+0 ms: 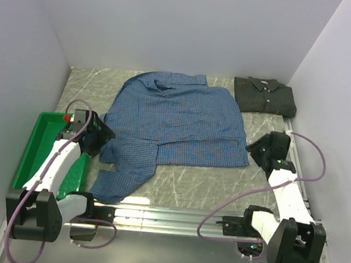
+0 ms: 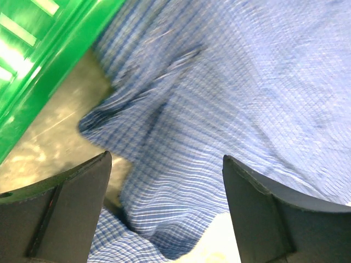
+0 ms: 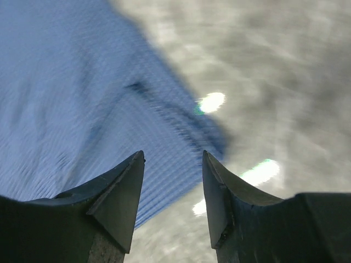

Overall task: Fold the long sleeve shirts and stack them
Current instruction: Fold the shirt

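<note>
Wide open at the left gripper point(image 2: 164, 164), with nothing caught between its dark fingers point(image 2: 60, 213). Just beneath, filling the middle and right of the left wrist view, rumpled sleeve cloth of the blue fine-checked button-up shirt point(image 1: 183, 117). At the upper left of that view, a corner of the green plastic tray point(image 2: 38, 60), cut off by the frame edge, with a strip of bare grey marbled table point(image 2: 49, 148) beside it.

Less widely parted at the right gripper point(image 3: 173, 159), likewise gripping nothing, poised over the blue shirt's lower right corner. Blurred there, so no telling whether touching the cloth.

From above, spread across the centre of the frame, collar toward the top, one sleeve trailing to the lower left beside the tray. Other sleeve not to be made out. At the upper right, apart from it, folded into a neat rectangle: the dark green-charcoal collared shirt point(image 1: 266, 96).
</note>
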`<state>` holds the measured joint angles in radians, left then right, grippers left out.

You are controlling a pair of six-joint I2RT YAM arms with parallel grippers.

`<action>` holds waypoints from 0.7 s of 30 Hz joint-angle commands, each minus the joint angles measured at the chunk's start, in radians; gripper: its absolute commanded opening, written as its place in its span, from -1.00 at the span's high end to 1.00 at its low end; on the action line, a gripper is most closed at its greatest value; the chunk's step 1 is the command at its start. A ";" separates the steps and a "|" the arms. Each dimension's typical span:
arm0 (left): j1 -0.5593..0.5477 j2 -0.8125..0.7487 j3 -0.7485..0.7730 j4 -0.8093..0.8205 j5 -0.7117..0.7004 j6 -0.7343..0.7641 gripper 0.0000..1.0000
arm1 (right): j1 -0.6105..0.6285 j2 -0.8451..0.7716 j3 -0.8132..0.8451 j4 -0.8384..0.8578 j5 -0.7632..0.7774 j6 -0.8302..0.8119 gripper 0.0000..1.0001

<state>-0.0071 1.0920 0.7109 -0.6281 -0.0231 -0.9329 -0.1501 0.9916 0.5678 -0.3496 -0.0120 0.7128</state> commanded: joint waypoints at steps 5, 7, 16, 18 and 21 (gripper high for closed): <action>0.004 0.077 0.094 0.099 0.113 0.091 -0.72 | 0.234 0.128 0.036 0.398 -0.290 0.008 -0.06; 0.002 0.141 0.113 0.116 0.115 0.098 -0.72 | 0.303 0.235 0.058 0.451 -0.318 0.040 -0.04; 0.002 0.145 0.157 0.094 0.026 0.163 -0.73 | 0.548 0.404 0.227 0.368 -0.243 -0.203 0.01; 0.002 0.115 0.168 0.091 -0.046 0.209 -0.77 | 0.683 0.412 0.273 0.314 -0.203 -0.313 0.00; 0.001 0.028 0.159 0.100 -0.095 0.241 -0.91 | 0.864 0.444 0.352 0.235 -0.161 -0.415 -0.02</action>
<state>-0.0067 1.2095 0.8307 -0.5453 -0.0349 -0.7639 0.5652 1.4143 0.8341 -0.0273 -0.2359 0.4904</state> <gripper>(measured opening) 0.930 0.507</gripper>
